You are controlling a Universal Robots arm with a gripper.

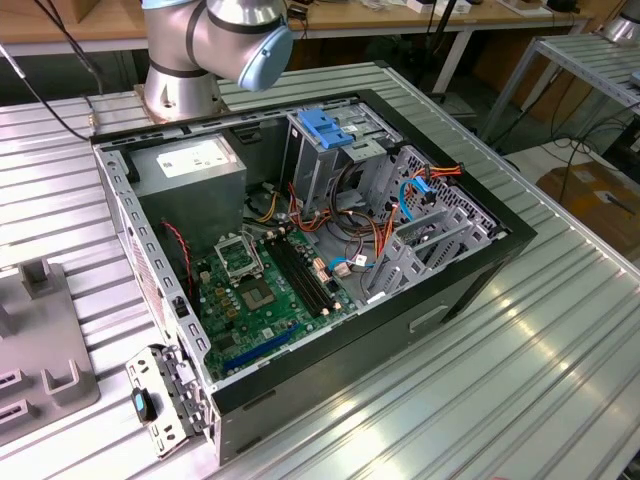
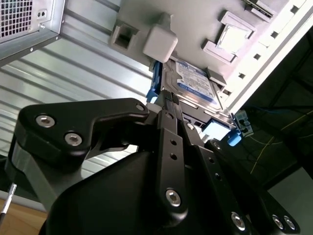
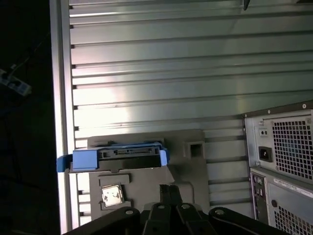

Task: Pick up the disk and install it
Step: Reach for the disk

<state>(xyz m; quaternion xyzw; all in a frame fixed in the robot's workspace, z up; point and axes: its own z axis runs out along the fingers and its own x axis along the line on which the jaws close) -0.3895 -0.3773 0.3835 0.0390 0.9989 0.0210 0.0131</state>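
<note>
The disk (image 2: pixel 194 78) lies on a grey fixture tray (image 2: pixel 195 24), its white-and-blue label facing up and blue rails along its sides. In the first wrist view the disk (image 3: pixel 117 155) appears end-on, with a blue tab sticking out past the tray (image 3: pixel 190 166). My gripper (image 3: pixel 169 190) hangs above the tray beside the disk, fingers shut together with nothing between them. Its black linkage fills the foreground of the second wrist view, where the gripper (image 2: pixel 165 97) sits close to the disk's near end without holding it.
The open computer case (image 1: pixel 480 270) lies on the ribbed metal table (image 1: pixel 560 380). Inside it are a metal drive cage with a blue latch (image 1: pixel 325 125), a grey power supply (image 1: pixel 190 165) and the green motherboard (image 1: pixel 260 290). The tray (image 1: pixel 40 340) is at the exterior view's left.
</note>
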